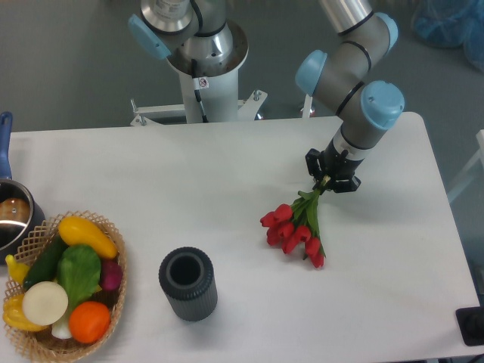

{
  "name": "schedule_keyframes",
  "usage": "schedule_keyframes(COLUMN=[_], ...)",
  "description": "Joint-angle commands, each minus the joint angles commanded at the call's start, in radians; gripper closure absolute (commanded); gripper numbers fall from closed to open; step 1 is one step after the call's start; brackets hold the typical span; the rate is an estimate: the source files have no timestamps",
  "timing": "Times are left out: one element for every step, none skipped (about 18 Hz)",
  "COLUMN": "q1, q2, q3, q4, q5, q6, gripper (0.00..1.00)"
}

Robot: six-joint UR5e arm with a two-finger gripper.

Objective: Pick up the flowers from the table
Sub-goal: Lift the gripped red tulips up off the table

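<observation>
Claw pinched on the stem end of the tulips

Gripper (331,180) fingers are drawn together around the flowers (296,227) at their stems, well back from the blooms, likely to spare the heads. Red heads trail toward the near edge of the table (227,174); whether they have left its surface I cannot tell.
</observation>
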Motion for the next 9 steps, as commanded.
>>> schedule_keyframes(q1=[0.002, 0.005, 0.006, 0.006, 0.006, 0.006, 0.006, 0.005, 0.005], q2=[0.023, 0.046, 0.063, 0.074, 0.081, 0.088, 0.095, 0.101, 0.108], q3=[0.012, 0.022, 0.037, 0.055, 0.074, 0.094, 0.109, 0.129, 0.152], q4=[-0.014, -0.017, -0.019, -0.019, -0.017, -0.017, -0.014, -0.014, -0.015], q5=[-0.003, -0.008, -0.021, -0.046, -0.076, -0.115, -0.155, -0.191, -0.218], q6=[-0.002, -0.009, -0.024, -0.047, -0.076, -0.109, -0.144, -0.176, -0.201], gripper=[0.89, 0.89, 0.89, 0.89, 0.89, 0.89, 0.89, 0.89, 0.89])
